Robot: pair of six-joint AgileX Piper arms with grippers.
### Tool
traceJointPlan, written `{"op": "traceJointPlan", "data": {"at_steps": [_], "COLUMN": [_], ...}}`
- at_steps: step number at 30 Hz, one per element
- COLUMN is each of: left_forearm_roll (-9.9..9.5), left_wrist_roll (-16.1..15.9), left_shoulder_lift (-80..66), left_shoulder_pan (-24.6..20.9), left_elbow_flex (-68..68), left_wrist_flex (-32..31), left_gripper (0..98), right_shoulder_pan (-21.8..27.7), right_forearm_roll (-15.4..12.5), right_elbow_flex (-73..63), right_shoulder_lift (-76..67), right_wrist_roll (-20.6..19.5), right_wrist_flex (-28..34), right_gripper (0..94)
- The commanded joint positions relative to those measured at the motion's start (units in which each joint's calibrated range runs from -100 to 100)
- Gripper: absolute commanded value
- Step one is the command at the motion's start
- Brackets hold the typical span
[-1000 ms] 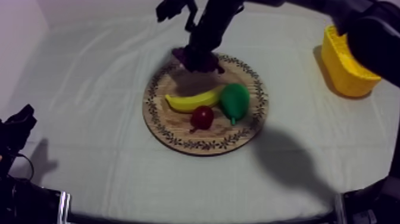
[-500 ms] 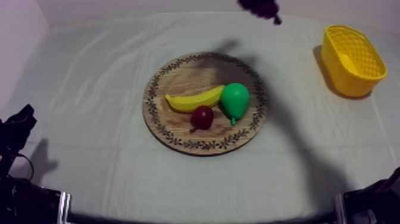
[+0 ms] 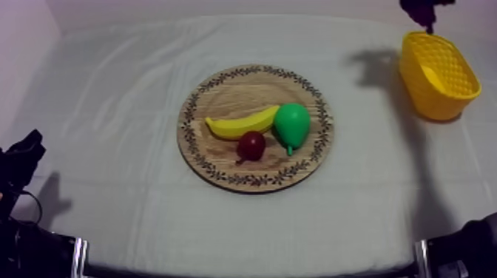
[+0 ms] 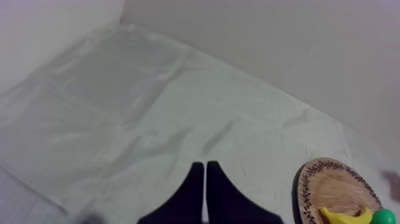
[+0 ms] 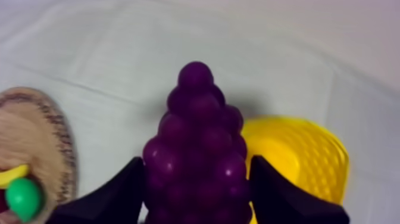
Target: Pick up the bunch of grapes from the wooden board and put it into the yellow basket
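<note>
The purple bunch of grapes (image 5: 197, 149) hangs in the air, with my right gripper (image 5: 196, 179) shut on it, one black finger at each side. From above, the grapes (image 3: 423, 10) show at the far right, just beyond the yellow basket (image 3: 438, 75). The yellow basket (image 5: 300, 158) lies close behind the grapes in the right wrist view. The round wooden board (image 3: 222, 100) holds a banana (image 3: 240, 123), a green pear (image 3: 292, 123) and a small red fruit (image 3: 251, 145). My left gripper (image 4: 205, 170) is shut on nothing, raised above the table's left, far from the board (image 4: 330, 184).
The grey-white cloth spreads wide around the board. A dark shadow (image 3: 377, 63) lies on it left of the basket. In the right wrist view the board's rim (image 5: 56, 143) and the pear (image 5: 24, 198) sit off to the side of the grapes.
My right gripper lifted the grapes off the board's far edge and carried them right, up to the basket. The left arm stayed still.
</note>
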Motion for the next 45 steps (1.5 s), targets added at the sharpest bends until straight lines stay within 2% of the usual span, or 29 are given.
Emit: {"op": "traceJointPlan", "data": {"at_steps": [1, 5, 8, 15, 21, 29, 35, 42, 45], "left_forearm_roll": [0.02, 0.02, 0.02, 0.02, 0.02, 0.02, 0.02, 0.02, 0.02], "left_wrist_roll": [0.00, 0.00, 0.00, 0.00, 0.00, 0.00, 0.00, 0.00, 0.00], "left_shoulder_lift": [0.05, 0.05, 0.05, 0.05, 0.05, 0.05, 0.05, 0.05, 0.05], "left_shoulder_pan": [-0.03, -0.03, -0.03, -0.03, -0.03, -0.03, -0.03, -0.03, -0.03], "left_elbow_flex": [0.00, 0.00, 0.00, 0.00, 0.00, 0.00, 0.00, 0.00, 0.00], "left_wrist_flex": [-0.01, -0.01, -0.01, -0.01, -0.01, -0.01, -0.01, -0.01, -0.01], "left_gripper": [0.1, 0.1, 0.1, 0.1, 0.1, 0.1, 0.1, 0.1, 0.1], "right_shoulder_pan": [2.49, 3.74, 4.23, 4.60, 4.88, 4.65, 3.62, -1.63, -3.62], "right_forearm_roll": [0.13, 1.03, 1.66, 3.39, 3.10, 1.88, 1.18, 3.84, 5.00], "right_elbow_flex": [0.63, 1.74, 3.05, 5.19, 9.14, 16.54, 25.44, 40.17, 46.71], "right_shoulder_lift": [2.14, 5.56, 6.93, 8.03, 2.63, -14.51, -32.30, -56.01, -64.48], "right_wrist_roll": [-0.04, -0.52, -1.10, -3.13, -3.08, -3.14, -3.25, -5.56, -7.09], "right_wrist_flex": [-1.76, -4.31, -6.46, -7.98, -7.42, -3.74, -3.13, -5.48, -7.75], "right_gripper": [38.0, 41.5, 47.7, 76.2, 81.8, 74.8, 60.9, 45.4, 35.1]}}
